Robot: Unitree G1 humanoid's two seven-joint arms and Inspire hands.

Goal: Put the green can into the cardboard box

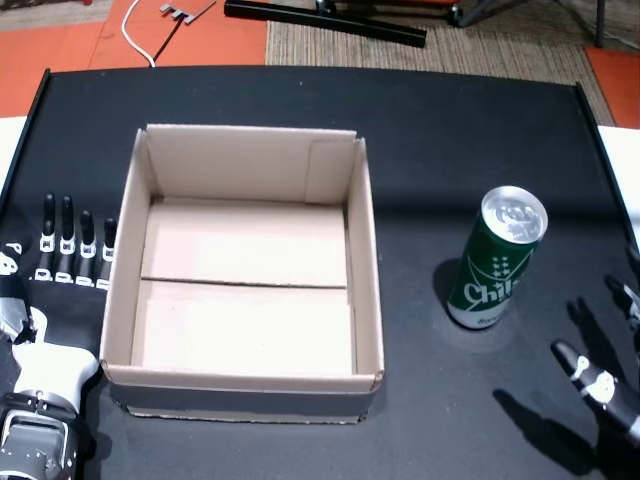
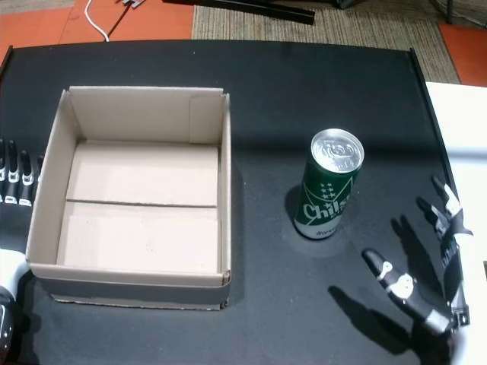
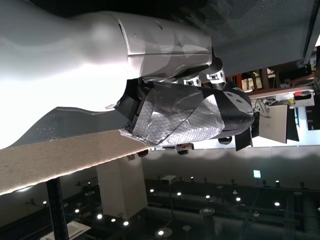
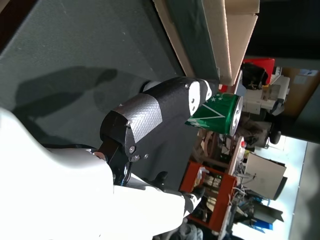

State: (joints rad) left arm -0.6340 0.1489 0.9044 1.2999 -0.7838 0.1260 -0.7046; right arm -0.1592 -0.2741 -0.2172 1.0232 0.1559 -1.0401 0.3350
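Note:
The green can (image 1: pixel 496 259) (image 2: pixel 327 185) stands upright on the black table, to the right of the cardboard box (image 1: pixel 366 260) (image 2: pixel 224 190), whose top is open and which holds nothing. My right hand (image 1: pixel 605 375) (image 2: pixel 426 277) is open at the lower right, fingers spread, a short way from the can and not touching it. In the right wrist view the can (image 4: pixel 220 114) shows partly behind the hand (image 4: pixel 150 125). My left hand (image 1: pixel 60 255) (image 2: pixel 15 179) is held above the table beside the box's left wall. The left wrist view shows the hand (image 3: pixel 190 112) next to the box wall (image 3: pixel 60 157).
The black table (image 1: pixel 450 130) (image 2: pixel 304 84) ends at raised edges on the left and right. Beyond its far edge are orange floor, a woven mat, a white cable and a black stand base (image 1: pixel 330 20). A white surface (image 2: pixel 456 114) adjoins the table on the right.

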